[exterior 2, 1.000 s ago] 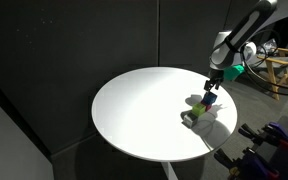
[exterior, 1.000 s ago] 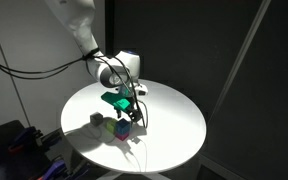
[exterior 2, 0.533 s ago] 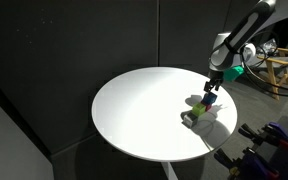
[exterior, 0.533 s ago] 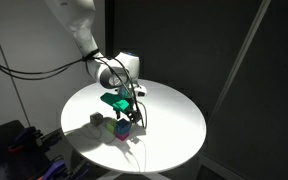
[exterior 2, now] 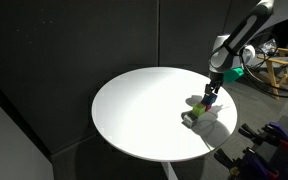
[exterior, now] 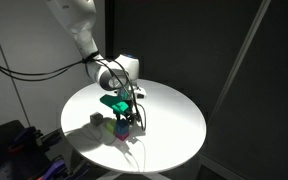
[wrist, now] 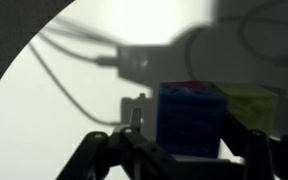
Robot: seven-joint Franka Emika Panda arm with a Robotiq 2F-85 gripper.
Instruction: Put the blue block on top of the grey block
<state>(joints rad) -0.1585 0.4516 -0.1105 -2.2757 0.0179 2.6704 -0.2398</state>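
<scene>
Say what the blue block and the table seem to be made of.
The blue block: probably plastic or painted wood; flat, even colour, straight edges, view blurred. The table: smooth white top, perhaps laminate or painted board; uniform, matte, soft shadows.

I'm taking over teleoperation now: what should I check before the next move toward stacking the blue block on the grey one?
1. Blue block between the end effector fingers: ok, the wrist view shows it centred there.
2. Grip closed on the blue block: not yet; cannot tell whether the fingers are moving.
3. Neighbours clear of the fingers: not ok, the yellow-green cube sits close beside the blue block.
4. Grey block located: ok, an exterior view shows it near the yellow-green cube.
5. Cluster well inside the table rim: ok in an exterior view.
</scene>
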